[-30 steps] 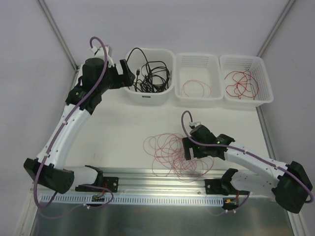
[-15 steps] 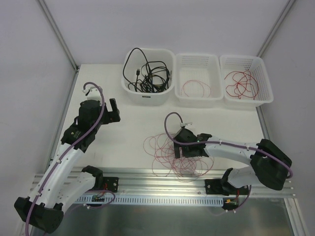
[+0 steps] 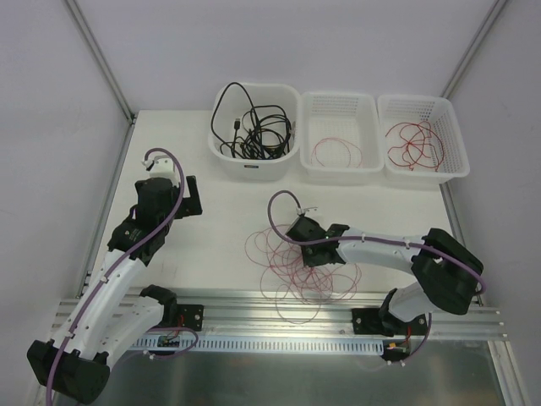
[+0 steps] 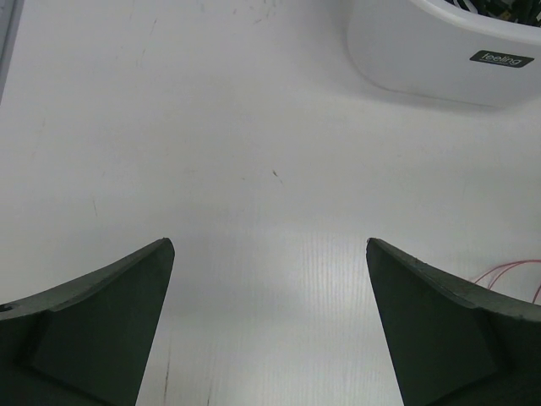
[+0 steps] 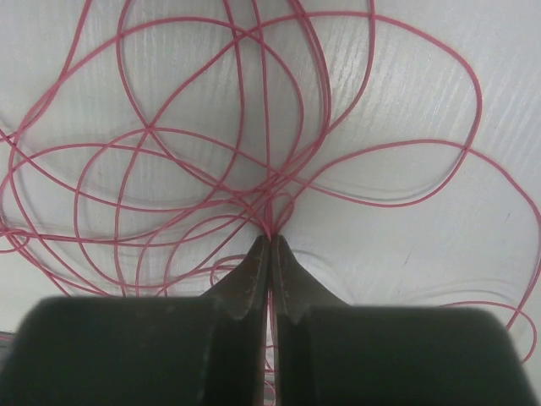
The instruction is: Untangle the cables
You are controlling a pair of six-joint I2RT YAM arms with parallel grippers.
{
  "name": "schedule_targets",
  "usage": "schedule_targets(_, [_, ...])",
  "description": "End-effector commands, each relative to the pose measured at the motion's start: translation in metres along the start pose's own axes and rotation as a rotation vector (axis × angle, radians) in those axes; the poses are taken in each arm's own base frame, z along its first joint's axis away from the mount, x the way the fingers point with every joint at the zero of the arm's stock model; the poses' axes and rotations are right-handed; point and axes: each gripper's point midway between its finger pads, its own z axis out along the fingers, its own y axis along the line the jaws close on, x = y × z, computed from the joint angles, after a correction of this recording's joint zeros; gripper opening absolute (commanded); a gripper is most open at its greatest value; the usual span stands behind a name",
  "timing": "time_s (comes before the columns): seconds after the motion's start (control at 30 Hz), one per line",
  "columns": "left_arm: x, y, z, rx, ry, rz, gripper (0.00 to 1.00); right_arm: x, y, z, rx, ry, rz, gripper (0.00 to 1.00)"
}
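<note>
While the left hand [image 4: 269,245] hovers spread wide apart over the left of the table [image 4: 254,127], the right hand [image 5: 270,241] is pinched together on strands of the red wires [image 3: 296,275] tangled mid-table, probably to pull one loop free.

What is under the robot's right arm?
Red wires lie in tangled loops on the table. The right gripper is shut on a few strands. The right arm covers part of the heap, so those loops cannot be seen.
</note>
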Motion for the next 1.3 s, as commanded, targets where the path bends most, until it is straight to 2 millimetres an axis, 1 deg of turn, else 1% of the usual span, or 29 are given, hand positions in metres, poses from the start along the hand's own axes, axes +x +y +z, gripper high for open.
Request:
schedule_targets(0.0, [-0.009,0.01,0.0,-0.039,-0.046,0.01,0.99,0.0,0.014,0.001,-0.052,0.012,-0.032,0.01])
schedule_targets(0.07, [-0.008,0.011,0.001,-0.041,-0.045,0.012,0.99,-0.015,0.012,-0.009,-0.051,-0.033,-0.061,0.01])
schedule_targets(0.1, [-0.008,0.01,0.0,-0.039,-0.046,0.011,0.99,-0.021,0.002,-0.013,-0.014,-0.049,-0.067,0.01])
schedule_targets(0.13, [-0.007,0.011,0.001,-0.041,-0.045,0.011,0.99,-0.03,0.0,-0.022,-0.015,-0.075,-0.073,0.01])
schedule_targets(0.17, [-0.006,0.011,0.001,-0.04,-0.043,0.01,0.99,-0.045,0.001,-0.033,-0.022,-0.115,-0.07,0.01])
schedule_targets(0.2, [-0.007,0.01,0.001,-0.038,-0.044,0.009,0.99,-0.055,-0.01,-0.04,0.002,-0.136,-0.084,0.01])
schedule_targets(0.27, [-0.007,0.011,0.001,-0.039,-0.046,0.01,0.99,-0.085,-0.012,-0.07,-0.034,-0.23,-0.06,0.01])
schedule_targets(0.3, [-0.007,0.011,0.0,-0.04,-0.049,0.008,0.99,-0.096,-0.022,-0.08,-0.024,-0.257,-0.069,0.01])
schedule_targets(0.33, [-0.008,0.011,-0.001,-0.038,-0.051,0.008,0.99,-0.107,-0.025,-0.092,-0.035,-0.291,-0.064,0.01])
schedule_targets(0.37, [-0.008,0.011,-0.001,-0.039,-0.053,0.008,0.99,-0.126,-0.026,-0.117,-0.069,-0.363,-0.045,0.01])
schedule_targets(0.4, [-0.008,0.012,-0.001,-0.04,-0.055,0.007,0.99,-0.136,-0.036,-0.129,-0.065,-0.39,-0.026,0.01])
schedule_targets(0.43, [-0.009,0.012,-0.002,-0.041,-0.058,0.008,0.99,-0.145,-0.041,-0.14,-0.07,-0.42,-0.043,0.01])
schedule_targets(0.47, [-0.009,0.012,-0.002,-0.04,-0.058,0.008,0.99,-0.154,-0.046,-0.158,-0.085,-0.467,-0.031,0.01])
schedule_targets(0.5, [-0.009,0.012,-0.002,-0.039,-0.06,0.007,0.99,-0.169,-0.052,-0.177,-0.094,-0.513,-0.01,0.01])
schedule_targets(0.6, [-0.009,0.011,-0.003,-0.035,-0.063,0.004,0.99,-0.188,-0.068,-0.209,-0.096,-0.588,-0.006,0.01])
schedule_targets(0.63, [-0.008,0.012,-0.002,-0.037,-0.062,0.008,0.99,-0.2,-0.071,-0.229,-0.1,-0.635,-0.016,0.01])
schedule_targets(0.77, [-0.009,0.012,-0.003,-0.035,-0.064,0.005,0.99,-0.228,-0.088,-0.262,-0.077,-0.743,-0.001,0.01])
schedule_targets(0.8, [-0.009,0.011,-0.004,-0.031,-0.066,0.005,0.99,-0.238,-0.095,-0.263,-0.066,-0.751,0.014,0.01])
schedule_targets(0.83, [-0.009,0.011,-0.003,-0.03,-0.063,0.004,0.99,-0.251,-0.099,-0.28,-0.072,-0.792,0.032,0.01])
schedule_targets(0.9, [-0.008,0.011,-0.003,-0.032,-0.062,0.005,0.99,-0.268,-0.108,-0.29,-0.084,-0.822,0.056,0.01])
schedule_targets(0.93, [-0.008,0.011,-0.003,-0.032,-0.063,0.003,0.99,-0.278,-0.108,-0.295,-0.093,-0.837,0.061,0.01])
schedule_targets(0.97, [-0.008,0.011,-0.004,-0.033,-0.065,0.003,0.99,-0.292,-0.116,-0.317,-0.094,-0.896,0.084,0.01])
schedule_targets(1.0, [-0.008,0.011,-0.004,-0.033,-0.065,0.002,0.99,-0.3,-0.116,-0.328,-0.107,-0.921,0.084,0.01])
schedule_targets(1.03, [-0.008,0.012,-0.004,-0.035,-0.065,0.003,0.99,-0.311,-0.116,-0.325,-0.105,-0.918,0.088,0.01])
schedule_targets(1.07, [-0.007,0.012,-0.003,-0.033,-0.064,0.002,0.99,-0.323,-0.119,-0.352,-0.115,-0.984,0.097,0.01])
schedule_targets(1.13, [-0.007,0.01,-0.003,-0.028,-0.061,0.003,0.99,-0.341,-0.129,-0.36,-0.094,-1.02,0.117,0.01])
schedule_targets(1.17, [-0.006,0.01,-0.002,-0.029,-0.057,0.003,0.99,-0.359,-0.135,-0.368,-0.084,-1.066,0.133,0.01])
schedule_targets(1.23, [-0.006,0.01,-0.002,-0.026,-0.056,0.003,0.99,-0.376,-0.141,-0.372,-0.077,-1.104,0.145,0.01])
schedule_targets(1.27, [-0.006,0.011,-0.002,-0.03,-0.057,0.004,0.99,-0.394,-0.146,-0.364,-0.079,-1.122,0.147,0.01])
